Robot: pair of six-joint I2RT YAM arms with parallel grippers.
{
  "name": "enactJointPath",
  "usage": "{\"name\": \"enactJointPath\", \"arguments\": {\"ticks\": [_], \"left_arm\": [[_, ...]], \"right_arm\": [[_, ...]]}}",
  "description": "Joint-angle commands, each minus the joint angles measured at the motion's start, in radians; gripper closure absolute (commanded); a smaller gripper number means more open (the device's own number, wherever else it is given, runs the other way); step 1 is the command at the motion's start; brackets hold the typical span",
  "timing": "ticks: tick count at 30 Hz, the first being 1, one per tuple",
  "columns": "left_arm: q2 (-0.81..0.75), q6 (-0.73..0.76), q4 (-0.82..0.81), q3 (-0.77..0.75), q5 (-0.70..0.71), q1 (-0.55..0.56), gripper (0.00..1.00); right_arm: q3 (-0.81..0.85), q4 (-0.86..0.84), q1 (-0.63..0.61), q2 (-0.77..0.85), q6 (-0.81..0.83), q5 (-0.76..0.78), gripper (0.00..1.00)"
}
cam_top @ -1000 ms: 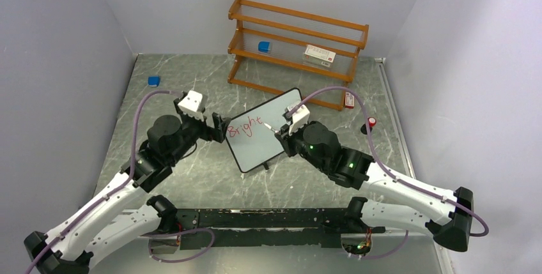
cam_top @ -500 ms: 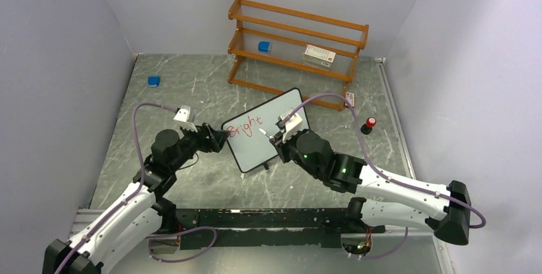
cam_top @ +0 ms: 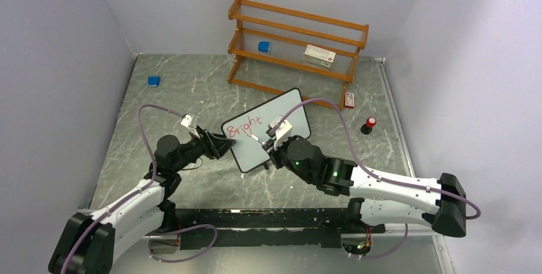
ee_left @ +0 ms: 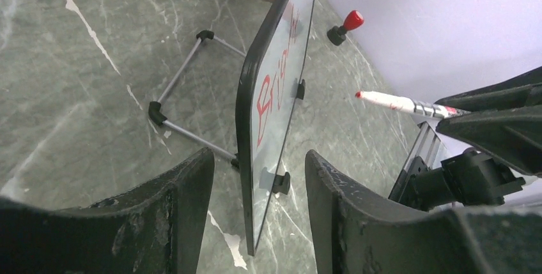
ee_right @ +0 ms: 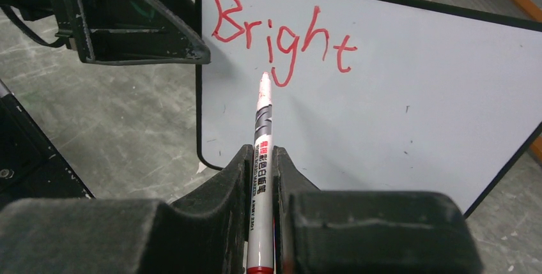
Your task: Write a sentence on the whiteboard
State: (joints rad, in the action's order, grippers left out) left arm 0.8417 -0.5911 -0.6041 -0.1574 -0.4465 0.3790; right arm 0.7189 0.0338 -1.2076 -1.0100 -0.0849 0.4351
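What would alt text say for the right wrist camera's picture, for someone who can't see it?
A marker, clamped in the right gripper, points at a whiteboard bearing the red handwritten word Bright, its tip just under the g. The left gripper is at the board's left edge, over a grey marbled table.

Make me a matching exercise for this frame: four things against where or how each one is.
1 whiteboard
2 marker
3 red-topped object
4 left gripper

A on the table, right of the board
B clamped in right gripper
C reads "Bright" in red
D open, jaws either side of the board's edge

Pairs: 1-C, 2-B, 3-A, 4-D
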Motion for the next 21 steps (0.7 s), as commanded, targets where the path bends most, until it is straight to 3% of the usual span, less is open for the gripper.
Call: {"name": "enactJointPath", "arguments": {"ticks": [1, 11, 16, 21], "left_arm": [[0.068, -0.027, -0.229, 0.006, -0.076, -0.029, 0.42], [0.119, -0.061, -0.278, -0.069, -0.13, -0.144, 0.41], [0.234, -0.104, -0.387, -0.116, -0.214, -0.15, 0.42], [0.316, -0.086, -0.397, -0.178, -0.28, -0.15, 0.45]], "right_arm": [[-0.008, -0.063, -0.015, -0.029, 0.009, 0.019, 1.0], [0.019, -0.067, -0.017, -0.072, 0.029, 0.009, 1.0], [0.029, -0.072, -0.017, -0.089, 0.04, 0.006, 1.0], [0.036, -0.076, -0.017, -0.096, 0.044, 0.001, 1.0]]}}
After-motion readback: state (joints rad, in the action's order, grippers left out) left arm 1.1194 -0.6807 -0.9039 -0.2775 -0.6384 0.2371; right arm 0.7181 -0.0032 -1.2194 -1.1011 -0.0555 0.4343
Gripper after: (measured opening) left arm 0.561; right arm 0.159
